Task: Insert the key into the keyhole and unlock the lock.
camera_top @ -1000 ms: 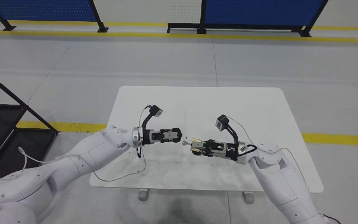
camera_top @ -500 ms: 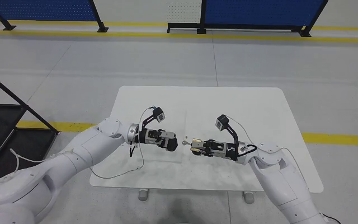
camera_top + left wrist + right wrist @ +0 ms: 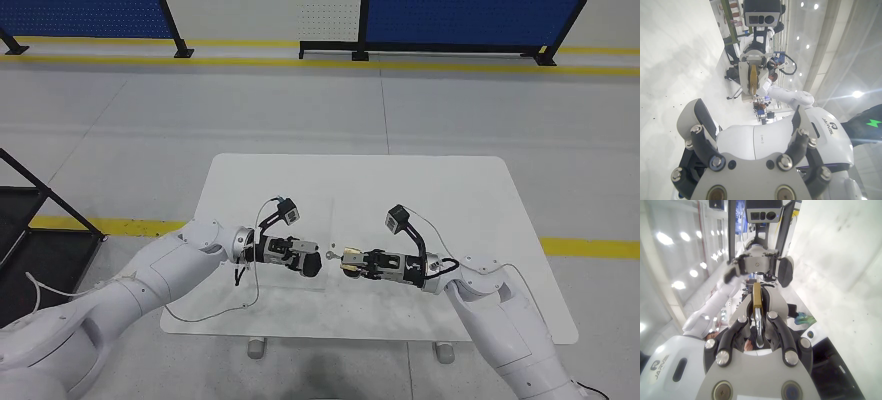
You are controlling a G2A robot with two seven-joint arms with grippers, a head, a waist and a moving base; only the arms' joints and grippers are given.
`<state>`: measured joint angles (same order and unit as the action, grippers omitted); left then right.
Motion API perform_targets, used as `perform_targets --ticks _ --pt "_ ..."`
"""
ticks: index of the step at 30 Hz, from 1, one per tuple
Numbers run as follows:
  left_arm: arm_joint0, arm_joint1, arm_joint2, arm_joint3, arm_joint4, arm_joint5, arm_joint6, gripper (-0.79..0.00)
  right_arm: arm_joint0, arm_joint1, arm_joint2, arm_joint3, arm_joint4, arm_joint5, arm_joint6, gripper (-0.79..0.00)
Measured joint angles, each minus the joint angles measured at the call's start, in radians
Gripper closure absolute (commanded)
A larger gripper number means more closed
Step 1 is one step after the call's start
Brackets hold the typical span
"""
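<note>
Key apparently seated, turn not yet made.
The left claw (image 3: 747,110) was held apart and empty, just short of the key (image 3: 331,255), which seemed lodged in the keyhole of the lock (image 3: 757,292). The lock was clamped in the right claw (image 3: 758,306). Turning was judged left.

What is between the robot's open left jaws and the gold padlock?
A small key, sticking out of the padlock toward the left gripper. The top view shows it; nothing else is in that gap.
</note>
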<state>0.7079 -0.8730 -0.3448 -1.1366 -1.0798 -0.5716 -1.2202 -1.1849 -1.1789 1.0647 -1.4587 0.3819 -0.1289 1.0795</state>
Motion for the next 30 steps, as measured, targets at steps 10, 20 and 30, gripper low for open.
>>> perform_targets --ticks 10,20,30 --pt "0.040 0.001 -0.085 -0.037 0.069 -0.011 -0.017 -0.637 0.000 0.000 0.000 0.000 0.000 0.000 0.000 0.000" --pt "0.060 -0.028 -0.136 -0.003 0.100 -0.006 -0.022 -0.363 0.000 0.000 0.000 0.000 0.000 0.000 0.000 0.000" --pt "0.069 -0.056 -0.179 0.023 0.123 0.016 -0.045 -0.169 0.000 0.000 0.000 0.000 0.000 0.000 0.000 0.000"
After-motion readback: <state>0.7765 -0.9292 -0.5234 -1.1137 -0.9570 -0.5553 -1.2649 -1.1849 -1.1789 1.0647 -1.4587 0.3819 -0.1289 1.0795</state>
